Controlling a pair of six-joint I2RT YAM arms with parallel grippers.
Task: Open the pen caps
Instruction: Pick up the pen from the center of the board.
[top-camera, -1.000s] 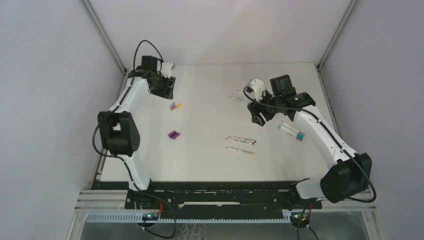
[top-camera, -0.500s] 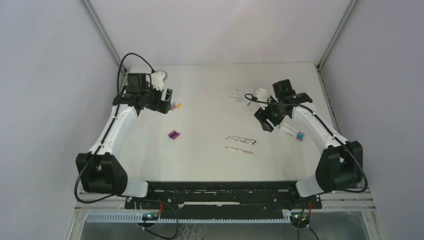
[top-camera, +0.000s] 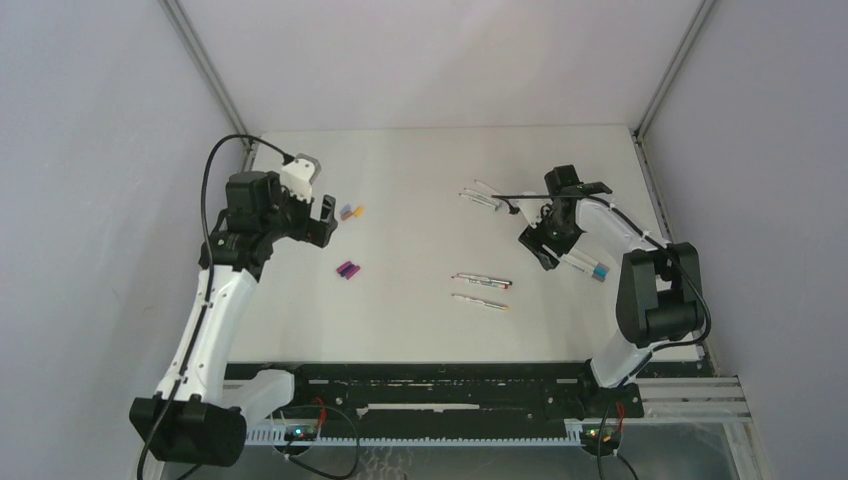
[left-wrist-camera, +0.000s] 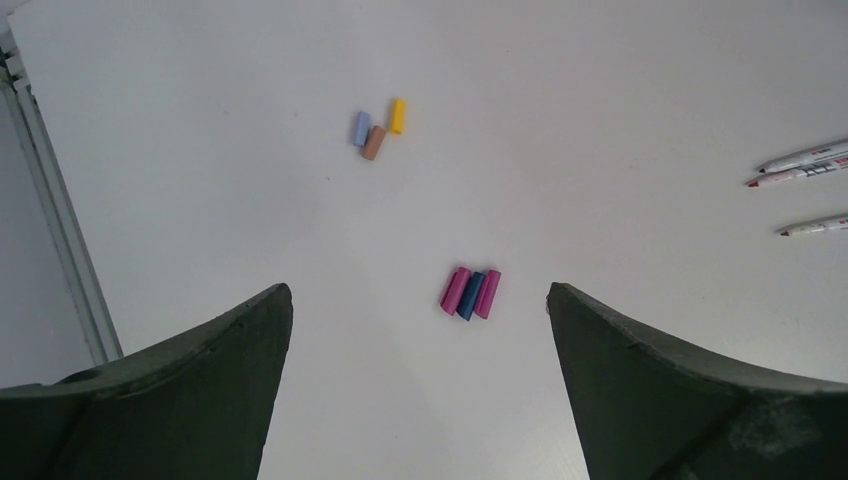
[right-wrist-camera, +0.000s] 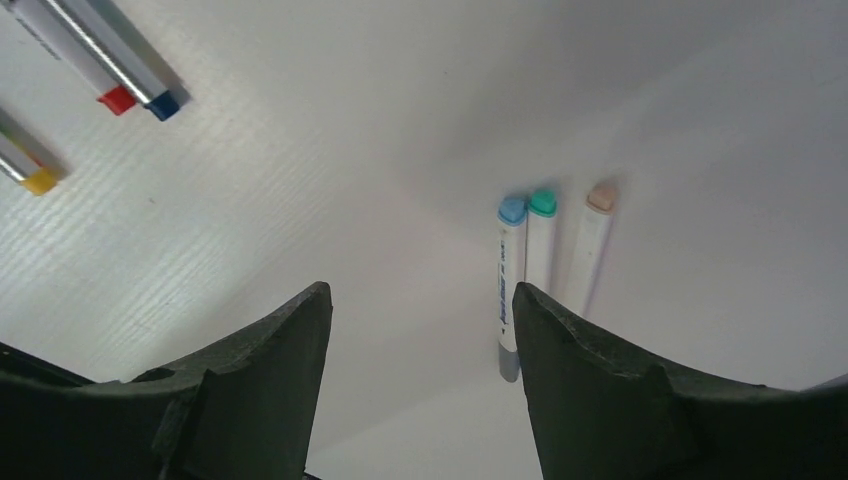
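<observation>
Left end effector, seen from overhead, stands wide open and empty above the pale, matte worktop. One group of pen caps lies just beside its tips, and a second group lies nearer the arm bases. The right end effector hangs partly open with nothing gripped. Some pens lie just beside it, and others lie off toward the left arm. Plain grey-lilac walls and slim metal posts enclose the worktop.

From the left wrist, dark curved fingers frame bare surface. A magenta-blue-magenta cluster of stubby cylindrical caps lies just ahead of the gap, and a blue, tan and yellow trio lies farther ahead.

From the right wrist, the fingers are apart and hold nothing. Three slim white pens with blue, green and tan ends lie side by side ahead of the right-hand finger, on a faintly ribbed surface.
</observation>
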